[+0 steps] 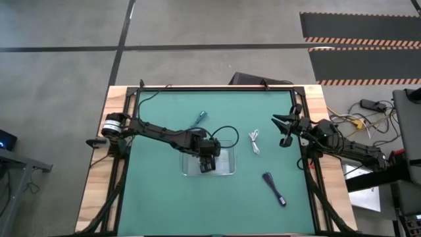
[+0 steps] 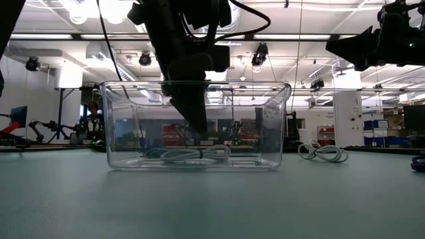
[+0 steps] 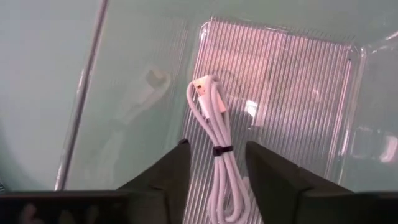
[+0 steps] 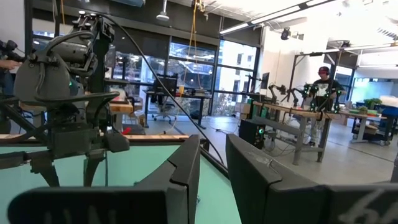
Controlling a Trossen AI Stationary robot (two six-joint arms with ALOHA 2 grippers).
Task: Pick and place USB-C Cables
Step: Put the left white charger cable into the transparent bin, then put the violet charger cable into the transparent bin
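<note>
Left tool [image 1: 207, 164] sits over the clear tray [image 1: 230, 170] in the high view, hiding the tray's contents; second white cable [image 1: 254, 141], teal cable [image 1: 200, 119], black cable [image 1: 274, 188] lie on the green surface [image 1: 158, 191]. Right tool [image 1: 284, 130] hovers by the right edge. Low view: white cable [image 2: 194, 154] on the tray floor. Left wrist: fingers [image 3: 166, 177] spread, released, straddling that cable. Right wrist: fingers [image 4: 186, 165] slightly parted, holding nothing.

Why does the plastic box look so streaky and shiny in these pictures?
Left wrist view: the clear tray has a ribbed floor that catches pinkish glare around the white cable. Low view: the tray's walls reflect bright ceiling lights, and the arm is a dark silhouette.
</note>
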